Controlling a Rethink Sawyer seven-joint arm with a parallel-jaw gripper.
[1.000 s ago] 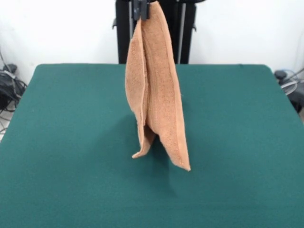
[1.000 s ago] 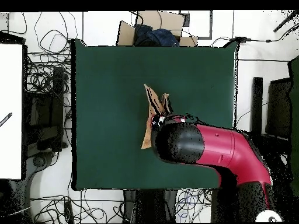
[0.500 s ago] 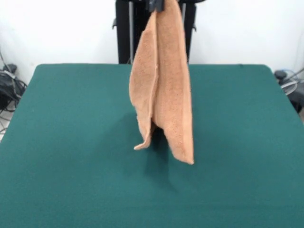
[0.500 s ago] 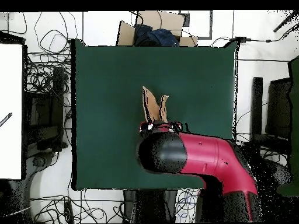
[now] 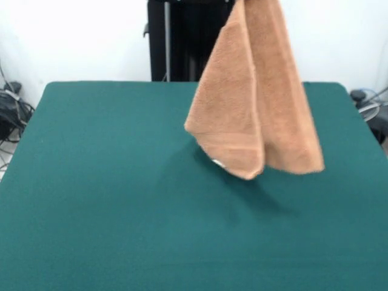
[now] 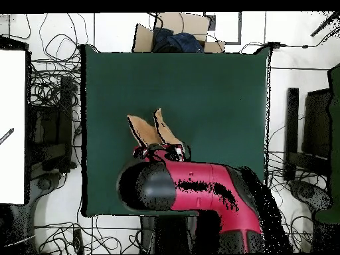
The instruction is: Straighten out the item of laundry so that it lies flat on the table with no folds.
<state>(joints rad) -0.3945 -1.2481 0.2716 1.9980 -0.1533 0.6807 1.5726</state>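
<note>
The light orange-tan towel (image 5: 254,115) hangs folded in the air over the right middle of the green table (image 5: 91,182). Its top runs out of the front view's upper edge. Its two lower corners hang clear of the cloth. A border band and a small white tag (image 5: 218,162) show near its lower left corner. In the overhead view two towel flaps (image 6: 149,129) stick out from under the red and black arm (image 6: 172,189). The arm hides my gripper there, and the towel hangs from it. The table (image 6: 212,86) lies bare around it.
The black pedestal (image 5: 176,42) stands behind the table's far edge. In the overhead view a cardboard box with dark cloth (image 6: 176,36) sits beyond one table edge. Cables lie on the floor around the table. A white board (image 6: 12,126) stands at the left.
The arm has carried the towel sideways, to the right in the front view and left in the overhead view. The towel has swung, and its lower corners hang higher.
</note>
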